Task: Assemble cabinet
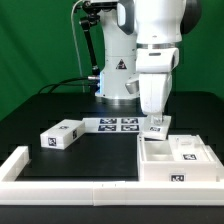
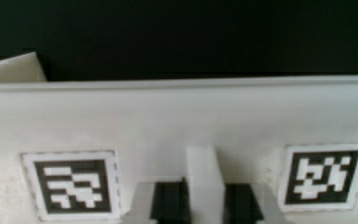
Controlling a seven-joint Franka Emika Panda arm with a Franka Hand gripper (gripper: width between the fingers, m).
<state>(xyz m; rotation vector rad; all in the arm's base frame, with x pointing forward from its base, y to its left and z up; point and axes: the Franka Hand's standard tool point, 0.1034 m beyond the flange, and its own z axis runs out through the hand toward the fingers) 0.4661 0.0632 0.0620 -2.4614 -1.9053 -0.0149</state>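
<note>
Exterior view: the gripper point(image 1: 156, 122) is low over the cabinet point(image 1: 178, 160), at the corner of it nearest the exterior view's left. The cabinet sits on the table point(image 1: 100, 152) at the exterior view's right, tucked against the border rail point(image 1: 70, 186). A loose block point(image 1: 62, 135) lies well apart at the exterior view's left. The marker board point(image 1: 116, 124) lies flat between the two, just beside the gripper's spot. I cannot tell here whether the jaws are apart or closed; the wrist body hides them.

Wrist view: a white cabinet panel point(image 2: 176, 120) fills the lower part of the frame. There are two tags, one point(image 2: 73, 185) on each side point(image 2: 323, 175) of a raised white rib point(image 2: 202, 178). Two dark shapes point(image 2: 163, 207) flank the rib at the frame edge. They are the fingers, and they are pinching it.

My read on the step is that it is gripping or seating a cabinet part at that corner. To do it well:
- Keep the rib centred between the fingers, so the tags sit evenly either side.
- Come straight down with no yaw, because a skewed pinch will twist the panel.
- Close only once the fingers straddle the rib fully.
- Use the rail as a backstop and push toward it, not away from it.
- Risk: a shallow bite could let the smooth plastic slip.
</note>
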